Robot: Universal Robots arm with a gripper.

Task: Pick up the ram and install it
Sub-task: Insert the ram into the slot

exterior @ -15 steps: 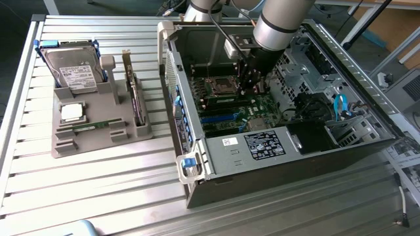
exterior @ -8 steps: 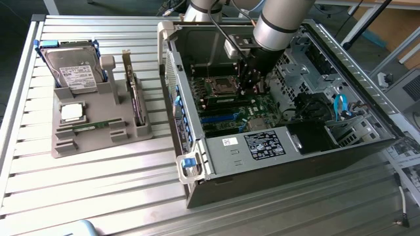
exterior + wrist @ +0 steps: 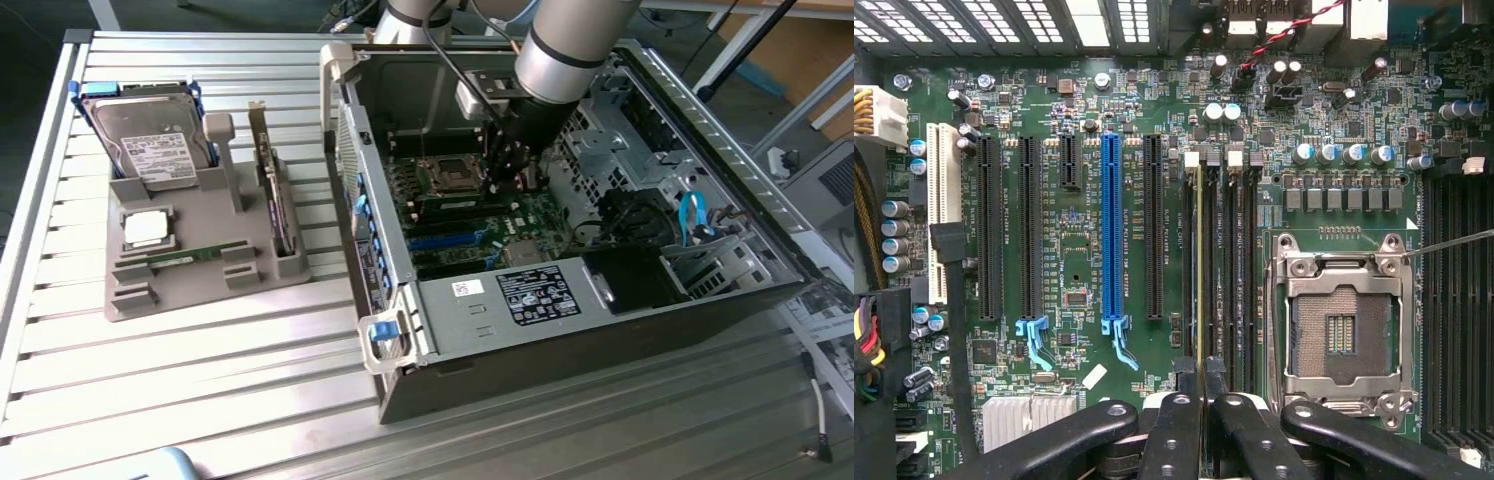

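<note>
Black fingers [image 3: 1176, 430] clamped the ram [image 3: 1200, 260] edge-on, holding it in line with the memory slots [image 3: 1226, 260], between the blue slot [image 3: 1111, 230] and the socket [image 3: 1344, 330].

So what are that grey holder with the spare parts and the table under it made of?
The grey holder looks like matte plastic: even dull grey, no glare, blocky moulded or printed shapes. The table looks like bare metal, probably aluminium: ribbed silver slats with bright streaky reflections.
</note>
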